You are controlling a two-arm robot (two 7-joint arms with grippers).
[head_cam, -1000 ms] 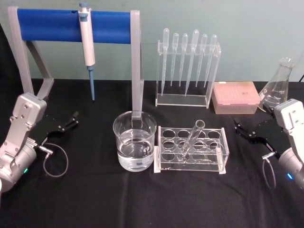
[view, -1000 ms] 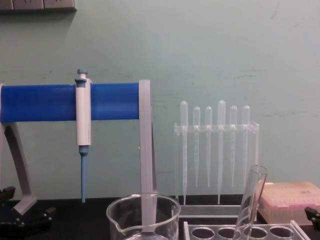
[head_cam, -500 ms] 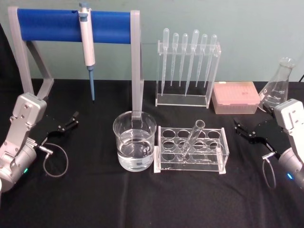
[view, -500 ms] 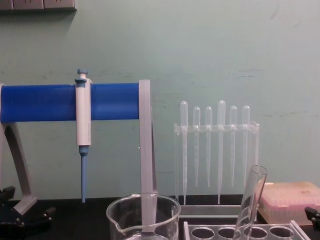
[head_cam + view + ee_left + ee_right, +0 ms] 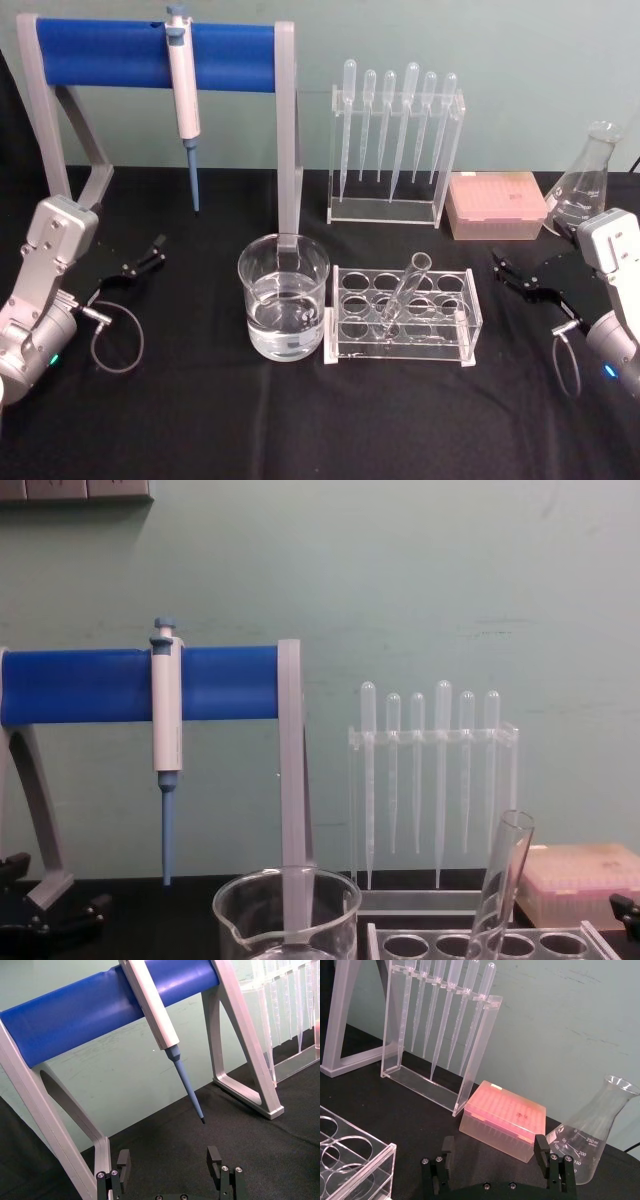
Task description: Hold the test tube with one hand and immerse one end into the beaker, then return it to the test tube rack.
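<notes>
Right hand (image 5: 495, 1145): blocky black fingers (image 5: 448, 1150) spread.

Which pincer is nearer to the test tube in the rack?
Right. The right pincer hangs open a little to the right of the rack that holds the leaning test tube; the left pincer is open too, far off beyond the beaker.

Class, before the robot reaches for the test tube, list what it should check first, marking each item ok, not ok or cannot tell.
1. The test tube stands in the rack, leaning, rim free: ok.
2. The beaker is upright beside the rack and holds clear liquid: ok.
3. The right gripper has its fingers open and empty, right of the rack: ok.
4. The left gripper is open and empty, left of the beaker and apart from it: ok.
5. Whether the test tube is empty: cannot tell.
</notes>
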